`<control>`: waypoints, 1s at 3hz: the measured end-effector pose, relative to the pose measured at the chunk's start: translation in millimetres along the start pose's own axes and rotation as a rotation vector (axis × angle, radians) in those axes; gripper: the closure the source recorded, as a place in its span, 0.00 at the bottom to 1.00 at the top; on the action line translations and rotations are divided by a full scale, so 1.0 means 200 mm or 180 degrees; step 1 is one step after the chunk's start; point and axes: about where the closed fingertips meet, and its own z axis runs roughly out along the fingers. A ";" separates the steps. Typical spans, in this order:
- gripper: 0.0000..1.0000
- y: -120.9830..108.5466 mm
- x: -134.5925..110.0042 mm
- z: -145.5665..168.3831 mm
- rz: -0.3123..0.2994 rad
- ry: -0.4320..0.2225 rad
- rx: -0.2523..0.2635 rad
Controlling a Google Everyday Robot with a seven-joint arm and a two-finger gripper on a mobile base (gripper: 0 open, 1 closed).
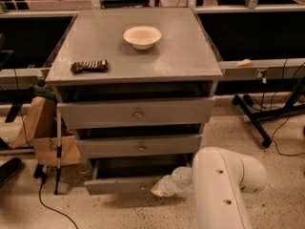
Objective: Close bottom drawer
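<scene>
Reaching low, the arm's pale tool sits at the front of the slim, flat-fronted grey bottom drawer, which stands pulled out.

Whether the tool is apart or together cannot be told; it seems to touch the right part of the drawer front. Just above the tool are the grey middle drawer and the taller grey top drawer. Higher still, on the grey cabinet worktop, rests a round white bowl, and up to the tool's left lies a dark flat snack packet.
</scene>
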 end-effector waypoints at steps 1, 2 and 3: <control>0.27 0.00 -0.01 0.00 -0.0025 -0.0009 0.0003; 0.04 0.01 -0.01 -0.01 -0.0054 -0.0018 0.0010; 0.00 0.04 -0.01 -0.01 -0.0082 -0.0019 0.0007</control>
